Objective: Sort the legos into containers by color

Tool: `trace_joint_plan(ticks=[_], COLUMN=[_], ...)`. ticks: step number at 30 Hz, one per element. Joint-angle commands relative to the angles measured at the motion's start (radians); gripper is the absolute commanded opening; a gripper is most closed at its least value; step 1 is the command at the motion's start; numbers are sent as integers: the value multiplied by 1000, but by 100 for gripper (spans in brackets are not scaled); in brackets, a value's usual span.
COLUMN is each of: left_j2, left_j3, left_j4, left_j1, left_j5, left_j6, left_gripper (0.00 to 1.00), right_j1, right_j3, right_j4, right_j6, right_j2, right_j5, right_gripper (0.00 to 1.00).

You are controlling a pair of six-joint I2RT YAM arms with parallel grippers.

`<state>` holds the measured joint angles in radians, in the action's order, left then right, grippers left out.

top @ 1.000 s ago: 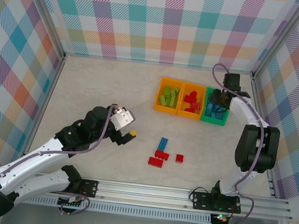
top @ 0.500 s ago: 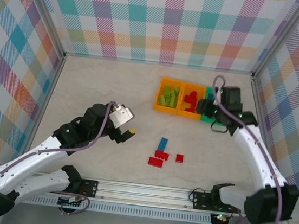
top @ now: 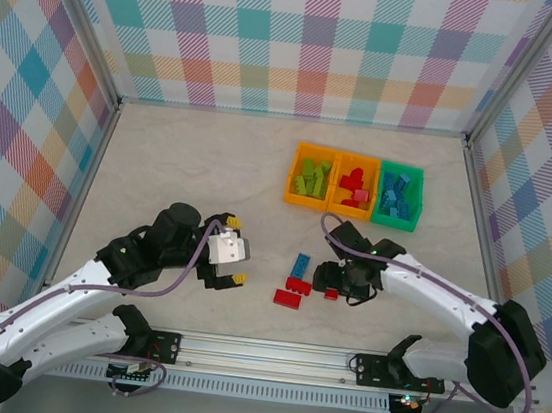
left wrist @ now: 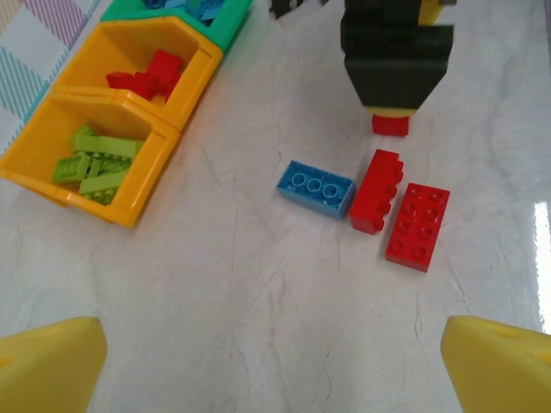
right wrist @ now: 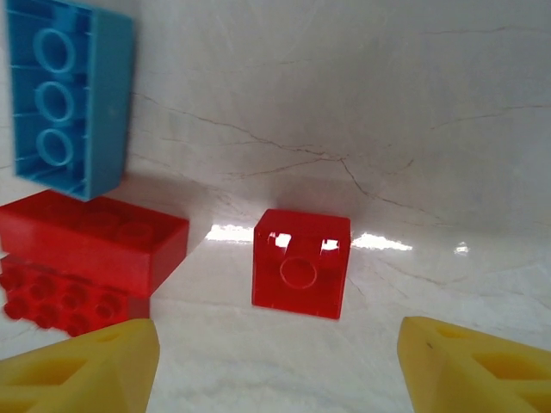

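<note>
The left arm lies low across the near left of the table, elbow bent. Its left gripper (top: pixel 237 250) hangs over bare tabletop with the yellow fingertips (left wrist: pixel 50 366) spread wide and nothing between them. The right arm swings in from the near right, folded at the elbow and reaching leftward. Its right gripper (top: pixel 333 277) points down over the loose legos. Its jaws stand apart around empty air, and the small red brick (right wrist: pixel 301 262) sits just beyond them, touching neither.

That square brick lies upside down, its hollow glossy underside facing up. To its left is a long red brick (top: pixel 297 286) tipped on its side, studs toward the arms. Close to it on the near side is a flat red brick (top: pixel 287 299) with its studs up. Both run left to right. Just beyond them the blue brick (top: pixel 301 265) lies upside down, its long axis angled away toward the far right.

The table (top: pixel 191 156) is pale and marble-veined. Farther back, three smooth plastic bins stand side by side. The left orange bin (top: pixel 291 178) holds lime pieces, the middle orange bin (top: pixel 349 212) holds red, and the green bin (top: pixel 402 167) holds blue.
</note>
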<state>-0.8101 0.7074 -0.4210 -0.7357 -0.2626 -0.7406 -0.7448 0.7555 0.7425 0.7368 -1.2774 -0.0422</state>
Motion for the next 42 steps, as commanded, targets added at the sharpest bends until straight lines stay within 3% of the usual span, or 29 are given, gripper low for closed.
trace_joint_plan(ticks=[1, 6, 12, 18, 22, 28, 33, 36, 39, 42], left_j2=[-6, -9, -9, -7, -4, -11, -8, -14, -18, -22], left_j3=[-12, -14, -17, -19, -20, -25, -34, -36, -36, -34], left_j4=[-31, -35, -44, -41, -18, 3, 16, 18, 22, 28], left_j1=[-3, -7, -7, -7, -7, -7, -7, -7, -6, -6], left_j5=[-38, -12, -4, -6, -5, 50, 78, 84, 88, 78], left_j6=[-38, -49, -61, -66, -48, -22, -20, -19, -13, -4], left_gripper=[100, 100, 100, 100, 100, 100, 100, 100, 100, 100], right_j1=[-5, -7, -11, 14, 150, 324, 396, 408, 408, 410], right_j3=[-19, -61, -50, 61, 190, 424, 585, 699, 758, 708], right_j4=[-64, -141, -132, -57, -127, -294, -360, -312, -254, -261], right_j6=[34, 29, 20, -79, -243, -448, -502, -519, -515, -484], right_j2=[-52, -136, -132, -5, 17, -206, -424, -520, -533, -455], right_j5=[-51, -46, -60, -209, -287, -289, -242, -228, -226, -186], right_gripper=[68, 55, 30, 26, 22, 23, 24, 48, 56, 62])
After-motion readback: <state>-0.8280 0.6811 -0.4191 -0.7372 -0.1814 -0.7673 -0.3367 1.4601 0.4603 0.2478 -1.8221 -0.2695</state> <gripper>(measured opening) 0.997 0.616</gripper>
